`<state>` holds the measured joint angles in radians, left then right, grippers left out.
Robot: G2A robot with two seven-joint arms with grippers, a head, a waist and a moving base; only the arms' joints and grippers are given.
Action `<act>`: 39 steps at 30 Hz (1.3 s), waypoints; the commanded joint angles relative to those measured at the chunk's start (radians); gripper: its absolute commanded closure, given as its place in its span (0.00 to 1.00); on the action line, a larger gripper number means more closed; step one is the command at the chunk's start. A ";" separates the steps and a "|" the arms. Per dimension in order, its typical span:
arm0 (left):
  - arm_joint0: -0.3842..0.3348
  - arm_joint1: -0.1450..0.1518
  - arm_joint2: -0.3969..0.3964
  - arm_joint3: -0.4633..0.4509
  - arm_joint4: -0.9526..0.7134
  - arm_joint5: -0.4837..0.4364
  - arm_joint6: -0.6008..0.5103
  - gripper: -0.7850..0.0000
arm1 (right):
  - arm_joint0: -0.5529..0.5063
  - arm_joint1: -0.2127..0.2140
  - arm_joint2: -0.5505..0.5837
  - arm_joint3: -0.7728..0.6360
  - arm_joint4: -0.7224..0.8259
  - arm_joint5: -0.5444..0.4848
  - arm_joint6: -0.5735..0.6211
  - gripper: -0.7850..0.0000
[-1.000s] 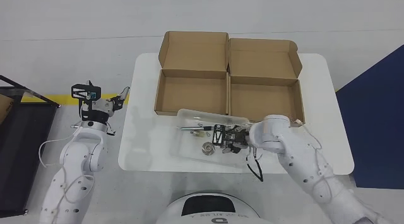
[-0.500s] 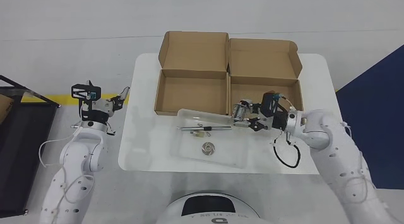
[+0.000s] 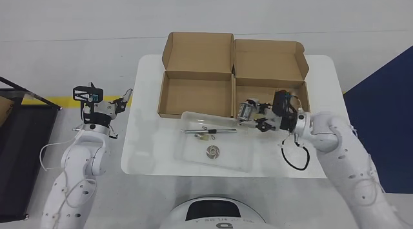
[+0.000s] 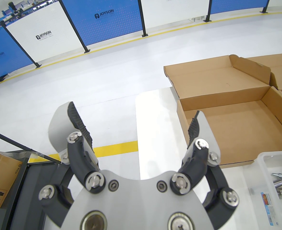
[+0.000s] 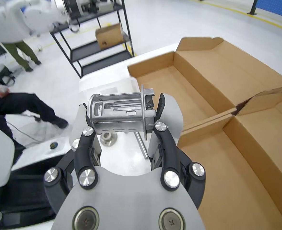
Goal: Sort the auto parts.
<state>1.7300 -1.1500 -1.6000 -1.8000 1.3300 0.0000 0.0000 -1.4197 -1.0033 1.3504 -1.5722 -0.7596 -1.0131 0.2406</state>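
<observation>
Silver slotted metal cylinder (image 5: 117, 113) is pinched in the right gripper (image 5: 122, 120) over the clear plastic tray's (image 3: 193, 155) far right corner, beside the right brown cardboard box (image 3: 271, 103). The left gripper (image 4: 136, 120) hangs spread, left of the white table (image 3: 148, 145).

Housing (image 5: 118, 113): cast metal, dull silver, matt, slotted surface.
Rod (image 3: 210, 130): bright metal, polished.
Round fitting (image 3: 211, 152): grey metal.
Tray (image 3: 235, 158): clear plastic, glossy.
Left box (image 3: 193, 97), right box (image 3: 268, 100): brown cardboard, matt, plain.
Tabletop (image 3: 145, 139): white, smooth, faint sheen.
Left gripper (image 4: 133, 111), right gripper (image 5: 122, 108): satin grey metal plates, black ribbed rubbery pads (image 4: 82, 126), black matt links, shiny screw heads.
</observation>
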 commanded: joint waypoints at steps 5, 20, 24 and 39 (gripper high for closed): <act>0.000 0.000 0.000 0.000 0.000 0.000 0.000 0.00 | 0.065 0.041 -0.076 0.039 0.507 0.001 0.127 1.00; 0.000 0.000 0.000 0.000 0.000 0.000 0.000 0.00 | 0.065 0.041 -0.076 0.039 0.507 0.001 0.127 1.00; 0.000 0.000 0.000 0.000 0.000 0.000 0.000 0.00 | 0.065 0.041 -0.076 0.039 0.507 0.001 0.127 1.00; 0.000 0.000 0.000 0.000 0.000 0.000 0.000 0.00 | 0.103 0.043 -0.125 0.105 0.803 0.001 0.194 1.00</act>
<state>1.7300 -1.1500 -1.6000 -1.8000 1.3300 0.0000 0.0000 -1.3269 -0.9630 1.2376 -1.4804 -0.0524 -1.0075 0.3989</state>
